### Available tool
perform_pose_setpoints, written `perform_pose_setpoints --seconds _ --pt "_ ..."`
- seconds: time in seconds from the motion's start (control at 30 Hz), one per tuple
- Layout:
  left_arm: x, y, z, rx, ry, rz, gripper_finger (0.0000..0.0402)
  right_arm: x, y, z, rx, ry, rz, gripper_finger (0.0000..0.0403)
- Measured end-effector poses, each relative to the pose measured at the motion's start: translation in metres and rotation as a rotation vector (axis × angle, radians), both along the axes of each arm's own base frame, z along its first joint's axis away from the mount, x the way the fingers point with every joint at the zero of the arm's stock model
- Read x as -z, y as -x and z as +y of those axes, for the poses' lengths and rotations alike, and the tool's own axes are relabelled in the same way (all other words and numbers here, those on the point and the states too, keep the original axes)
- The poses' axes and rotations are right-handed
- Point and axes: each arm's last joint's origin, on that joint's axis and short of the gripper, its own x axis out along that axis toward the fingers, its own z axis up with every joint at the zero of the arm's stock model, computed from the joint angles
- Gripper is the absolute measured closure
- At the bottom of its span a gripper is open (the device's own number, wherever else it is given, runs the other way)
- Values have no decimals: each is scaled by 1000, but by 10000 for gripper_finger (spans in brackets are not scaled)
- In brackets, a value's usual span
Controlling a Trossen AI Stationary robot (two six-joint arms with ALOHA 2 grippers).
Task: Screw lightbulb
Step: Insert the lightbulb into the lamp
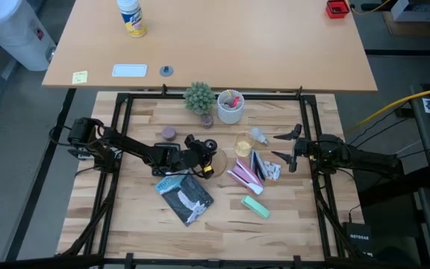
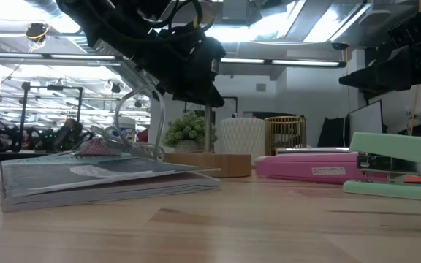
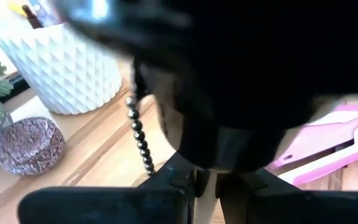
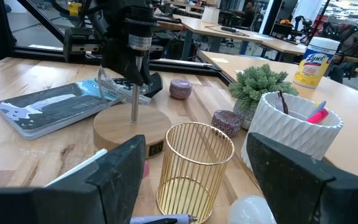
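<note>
Whitish pear-shaped lightbulb [image 1: 260, 136], smooth

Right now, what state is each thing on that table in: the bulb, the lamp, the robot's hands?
lightbulb: lying on the table beside the wire cup, not screwed in.
lamp stand: upright on its wooden base.
left hand: at the lamp stand's top.
right hand: open, empty, near the lightbulb.
wire cup: upright, empty.
</note>
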Motion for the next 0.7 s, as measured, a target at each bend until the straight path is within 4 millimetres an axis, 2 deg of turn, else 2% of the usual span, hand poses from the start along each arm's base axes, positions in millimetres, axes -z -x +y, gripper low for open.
perform_pose_setpoints --seconds 0.17,0.33,0.53,0.7 --pt "0 0 5 -14 1 3 356 0 0 0 -1 0 0 118" --pt "0 0 10 -34 6 -5 328 0 0 0 -9 -2 0 118" --pt "-10 -5 8 -16 -11 -104 296 0 0 0 2 -108 -19 118" --pt "-11 -6 7 1 -36 -106 288 0 0 0 6 -140 -25 118"
